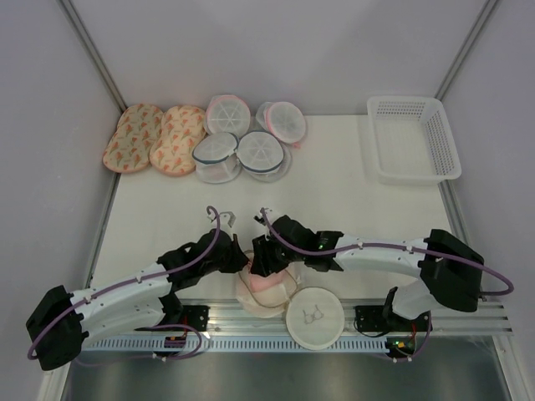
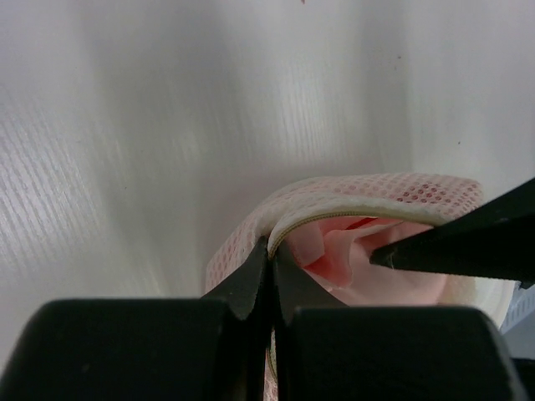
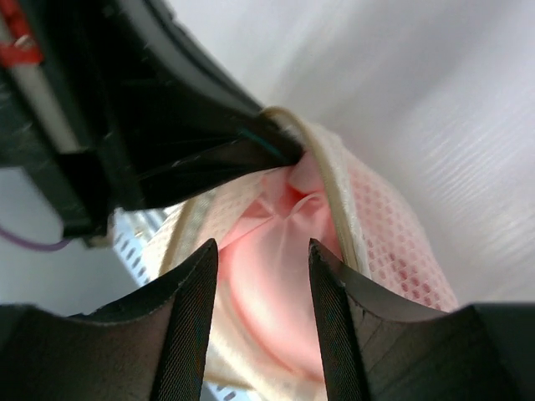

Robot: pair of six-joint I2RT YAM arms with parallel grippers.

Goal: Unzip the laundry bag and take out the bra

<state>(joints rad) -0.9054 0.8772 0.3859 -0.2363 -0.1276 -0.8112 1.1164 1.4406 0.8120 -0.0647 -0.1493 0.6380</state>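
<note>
The laundry bag [image 1: 251, 299] lies unzipped at the table's near edge. Its flipped-open face with the black scribble [image 1: 314, 317] rests on the front rail. The pink bra [image 1: 269, 282] sits inside the open half. My left gripper [image 1: 247, 261] is shut on the bag's zipper rim [image 2: 334, 215] and holds the mesh edge [image 2: 238, 255] up. In the left wrist view, its fingertips [image 2: 255, 267] pinch the rim. My right gripper [image 3: 263, 251] stands open just above the bra [image 3: 272, 292], with the fabric between its fingers but not pinched. The bag's mesh wall [image 3: 393, 242] is on its far side, toward the back.
A white plastic basket [image 1: 414, 171] stands at the back right. Two oval orange-patterned pouches [image 1: 155, 138] and several round white mesh pouches [image 1: 242, 142] lie along the back. A metal rail [image 1: 226, 322] runs along the near edge under the bag.
</note>
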